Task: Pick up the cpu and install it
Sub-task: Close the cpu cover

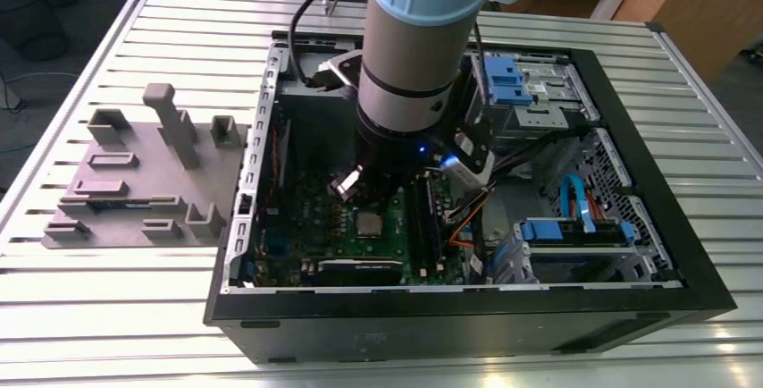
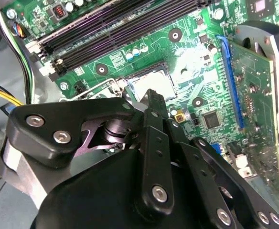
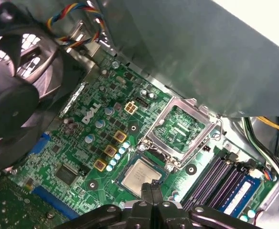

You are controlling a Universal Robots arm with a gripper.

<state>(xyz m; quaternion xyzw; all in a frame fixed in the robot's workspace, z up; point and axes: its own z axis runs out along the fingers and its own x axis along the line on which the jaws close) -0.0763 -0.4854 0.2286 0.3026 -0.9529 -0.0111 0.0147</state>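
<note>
- An open black desktop computer case (image 1: 667,303) lies on its side on a slatted metal table (image 1: 107,316), with a green motherboard (image 1: 357,236) on its floor.
- At 9 o'clock of the case in the exterior view, a grey plastic fixture plate with raised blocks (image 1: 143,182) sits on the table, apart from the case wall.
- The pale blue and grey robot arm (image 1: 417,39) reaches down into the case over the motherboard; blue drive brackets (image 1: 507,80) and blue and orange cables (image 1: 573,200) lie toward 3 o'clock of it.
- In the first wrist view a round black fan (image 3: 15,100) and a hinged-open metal socket frame (image 3: 180,126) stand near the work spot; the frame is tilted up just beside the chip.
- In the second wrist view the black memory slots (image 2: 111,33) and an upright green expansion card with a blue slot edge (image 2: 254,95) flank the socket area.
- The small square silver-grey cpu (image 3: 139,176) lies flat in the socket on the motherboard, also seen in the exterior view (image 1: 368,223) and in the second wrist view (image 2: 151,83).
- The black gripper (image 3: 151,187) hangs right above the cpu; its fingers (image 2: 154,102) are pressed together with no gap and grip nothing, their tips just at the chip's edge, though contact cannot be told.
</note>
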